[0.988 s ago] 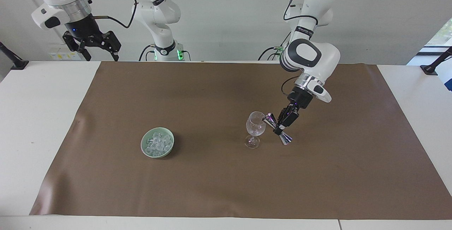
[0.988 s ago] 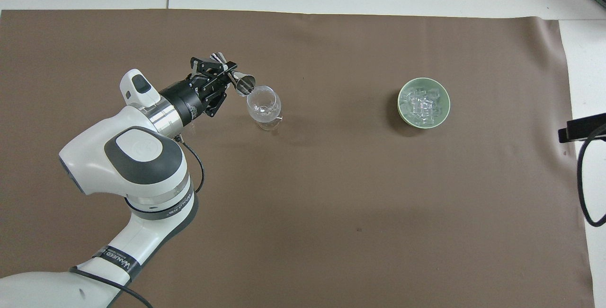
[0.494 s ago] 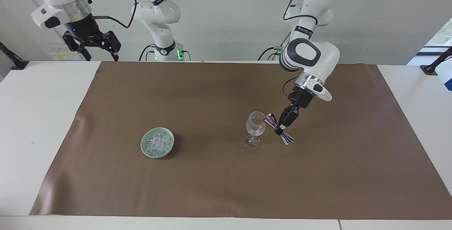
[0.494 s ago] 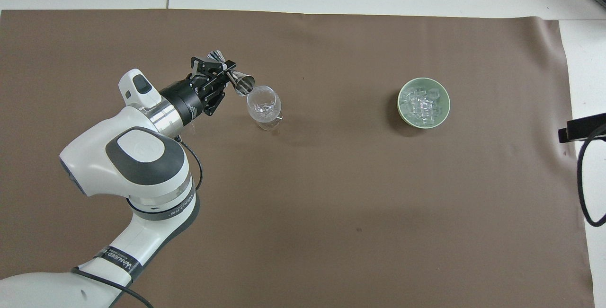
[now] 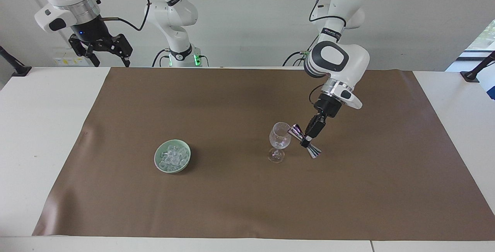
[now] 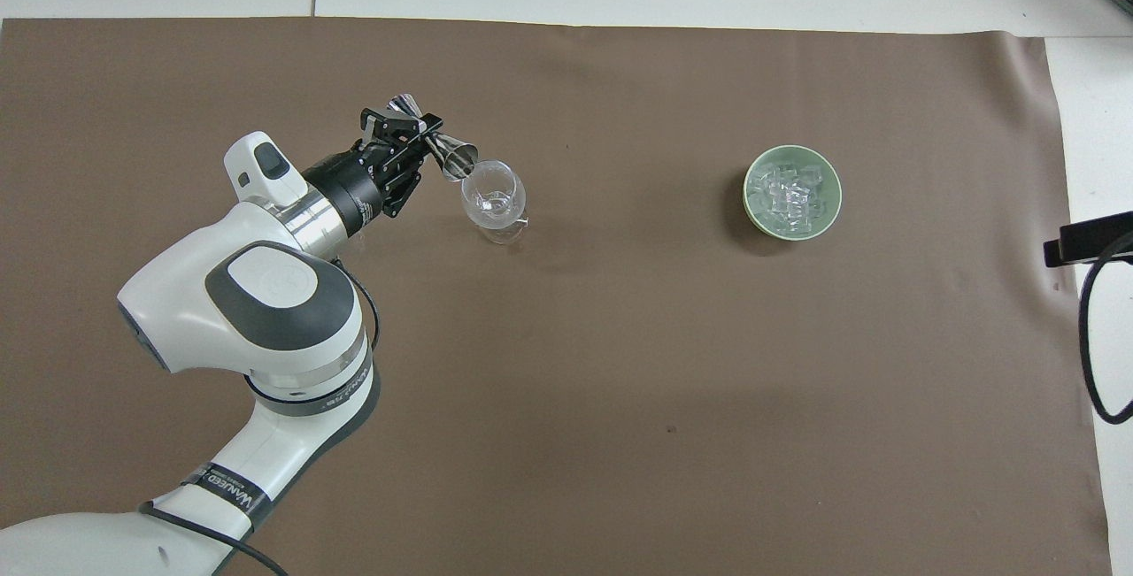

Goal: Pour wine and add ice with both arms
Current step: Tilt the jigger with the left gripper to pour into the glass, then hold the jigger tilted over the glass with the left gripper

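Barely shifted, left gripper (image 5: 308, 138) pinches the jigger (image 5: 305, 141) at its waist, right of centre, long axis tilted, mouth at the glass (image 5: 280, 139) rim. Ice (image 5: 172, 156) sits lower left in its bowl (image 5: 159, 163); right gripper (image 5: 103, 50) waits spread, upper left.

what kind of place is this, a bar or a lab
Most likely a robotics lab staged as a bar: two white jointed robot arms stand at a white table under a brown mat, the left claw tipping a silver double-cone jigger over a clear stemmed glass.

White table (image 5: 46, 128) w/ brown mat (image 5: 232, 198); on mat: stemmed glass (image 5: 279, 140), green bowl (image 5: 172, 156).
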Controlling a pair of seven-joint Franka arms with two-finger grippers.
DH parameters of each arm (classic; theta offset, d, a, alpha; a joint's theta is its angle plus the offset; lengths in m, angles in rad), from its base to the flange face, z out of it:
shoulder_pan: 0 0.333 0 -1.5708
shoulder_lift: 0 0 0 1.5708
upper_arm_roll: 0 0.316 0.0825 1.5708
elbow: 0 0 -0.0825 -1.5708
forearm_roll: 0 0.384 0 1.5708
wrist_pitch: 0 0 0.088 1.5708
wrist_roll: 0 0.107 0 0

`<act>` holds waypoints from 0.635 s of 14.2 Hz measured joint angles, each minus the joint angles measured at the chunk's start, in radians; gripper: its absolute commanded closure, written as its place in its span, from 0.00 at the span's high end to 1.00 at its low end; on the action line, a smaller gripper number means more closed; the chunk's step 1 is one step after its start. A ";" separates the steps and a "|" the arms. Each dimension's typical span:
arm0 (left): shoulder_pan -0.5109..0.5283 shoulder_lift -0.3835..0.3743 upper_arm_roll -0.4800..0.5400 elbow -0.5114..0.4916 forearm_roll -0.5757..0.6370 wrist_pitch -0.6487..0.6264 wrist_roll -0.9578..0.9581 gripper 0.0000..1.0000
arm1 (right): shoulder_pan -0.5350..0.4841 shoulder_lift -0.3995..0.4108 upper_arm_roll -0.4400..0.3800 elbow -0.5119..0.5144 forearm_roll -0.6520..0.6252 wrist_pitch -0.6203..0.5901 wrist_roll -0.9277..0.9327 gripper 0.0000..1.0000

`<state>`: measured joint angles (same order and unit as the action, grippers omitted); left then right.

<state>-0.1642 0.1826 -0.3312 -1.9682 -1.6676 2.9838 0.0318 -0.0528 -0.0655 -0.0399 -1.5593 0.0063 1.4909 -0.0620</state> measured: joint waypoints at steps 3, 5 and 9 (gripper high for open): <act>-0.008 -0.001 0.000 0.002 0.000 0.015 0.010 0.00 | 0.000 0.000 0.000 0.000 0.000 0.000 0.000 1.00; -0.019 -0.001 0.000 0.004 0.002 0.027 0.011 0.00 | 0.000 0.000 0.000 0.000 0.000 0.000 0.000 1.00; -0.025 -0.001 0.000 0.011 0.028 0.046 0.011 0.00 | 0.000 0.000 0.000 0.000 0.000 0.000 0.000 1.00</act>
<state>-0.1894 0.1812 -0.3312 -1.9568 -1.6392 3.0298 0.0427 -0.0528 -0.0655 -0.0399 -1.5593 0.0063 1.4909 -0.0620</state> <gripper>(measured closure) 0.784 0.000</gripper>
